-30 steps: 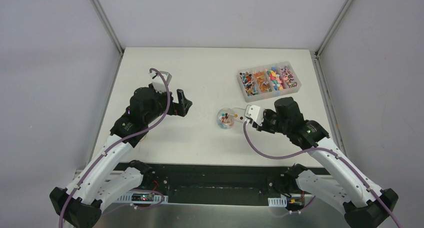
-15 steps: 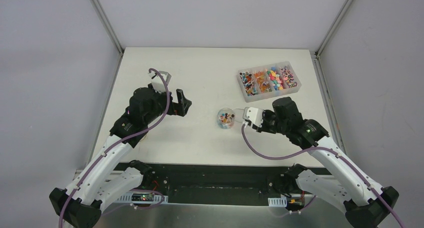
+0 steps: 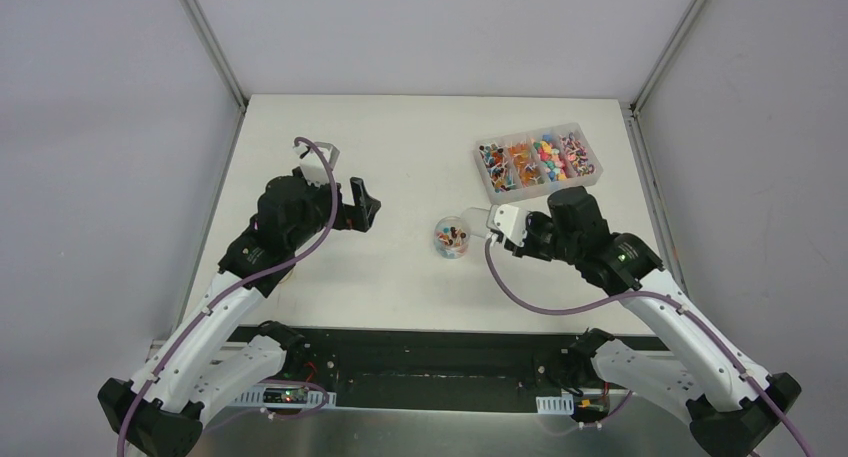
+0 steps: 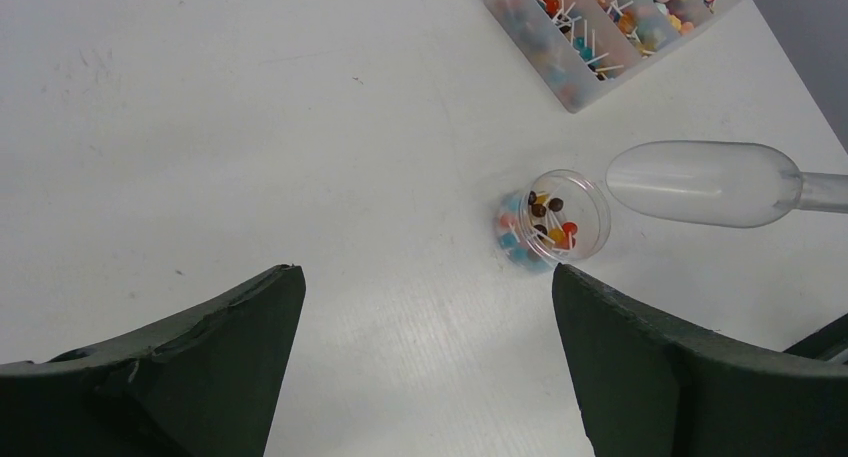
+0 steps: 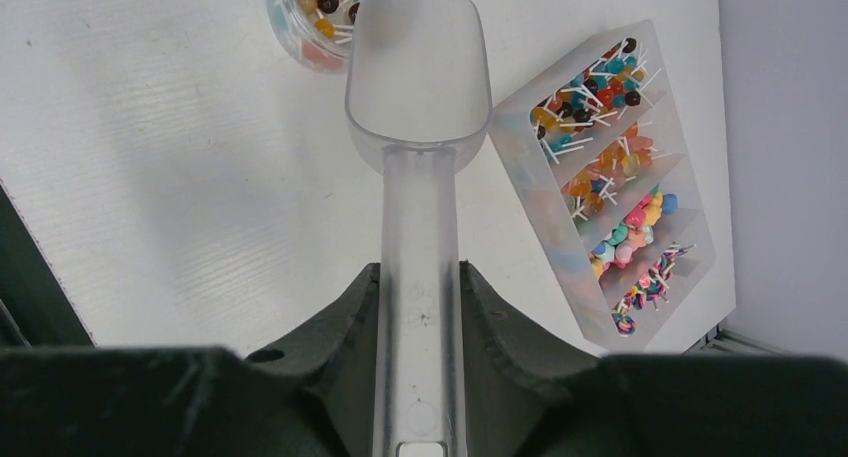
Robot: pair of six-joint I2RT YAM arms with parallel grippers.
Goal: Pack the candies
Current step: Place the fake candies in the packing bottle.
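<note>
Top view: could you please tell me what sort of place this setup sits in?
Probably a robot lab test cell: a white table enclosed by plain grey panels on metal posts, with a left arm and right arm bolted at its near edge.

We are noting the flat white table (image 4: 250, 127) reading as matt, with fine ribbing showing in the right wrist view. We are seeing a clear plastic scoop (image 5: 418, 67), smooth and faintly frosted; a small round clear jar (image 4: 604, 217), glossy; a translucent plastic compartment box (image 5: 520, 172), cloudy-walled. The dark fingers (image 4: 210, 367) of the left gripper (image 4: 425, 273) are looking matt, slightly rough-edged.
</note>
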